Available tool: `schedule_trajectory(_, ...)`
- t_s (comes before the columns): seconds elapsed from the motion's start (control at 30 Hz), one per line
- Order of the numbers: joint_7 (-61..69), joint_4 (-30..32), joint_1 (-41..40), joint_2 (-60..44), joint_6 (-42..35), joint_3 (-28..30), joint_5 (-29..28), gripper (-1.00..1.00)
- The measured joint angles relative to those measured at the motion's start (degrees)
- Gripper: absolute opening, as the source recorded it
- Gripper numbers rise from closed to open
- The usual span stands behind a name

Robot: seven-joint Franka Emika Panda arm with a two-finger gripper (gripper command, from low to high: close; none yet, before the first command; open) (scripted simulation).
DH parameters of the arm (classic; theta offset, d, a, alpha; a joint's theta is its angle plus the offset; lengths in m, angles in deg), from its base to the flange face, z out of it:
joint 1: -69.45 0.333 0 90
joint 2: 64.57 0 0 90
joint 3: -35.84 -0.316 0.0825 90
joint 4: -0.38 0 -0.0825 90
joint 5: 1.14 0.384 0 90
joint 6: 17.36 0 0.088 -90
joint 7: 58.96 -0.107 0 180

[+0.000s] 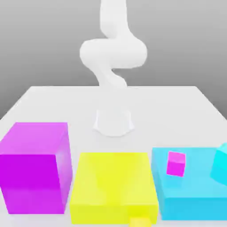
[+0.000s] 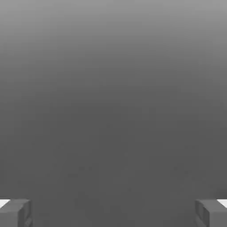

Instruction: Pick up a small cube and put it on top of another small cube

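White tabletop (image 1: 177, 102) under a grey backdrop carries three big blocks in a row along its near edge: magenta (image 1: 35, 166), yellow (image 1: 113, 186) and cyan (image 1: 190, 188). From the yellow block, the tiny yellow cube (image 1: 141, 221) peeks out at 5 o'clock, low against the block's front, so reaching it likely means coming over that block. The pink cube (image 1: 176, 163) sits at 10 o'clock on the cyan block, a raised target. The gripper (image 2: 113, 213) has its fingers (image 2: 15, 212) spread wide, empty.
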Motion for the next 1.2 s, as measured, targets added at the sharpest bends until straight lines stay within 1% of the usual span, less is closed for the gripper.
schedule_trajectory(0.5, -1.40, 0.02, 0.52, -31.51, 9.56, -2.77, -1.13, 0.00)
schedule_trajectory(0.93, -3.09, 0.05, 2.48, -58.52, 17.79, -3.63, -2.80, 0.00)
schedule_trajectory(1.07, -3.77, -1.27, 3.21, -66.83, 23.38, -2.94, -3.66, 0.00)
schedule_trajectory(1.1, -3.94, -1.68, 3.40, -68.85, 24.94, -2.71, -3.90, -1.00)
schedule_trajectory(1.2, -3.95, -1.68, 3.39, -68.85, 24.95, -2.71, -3.90, -1.00)
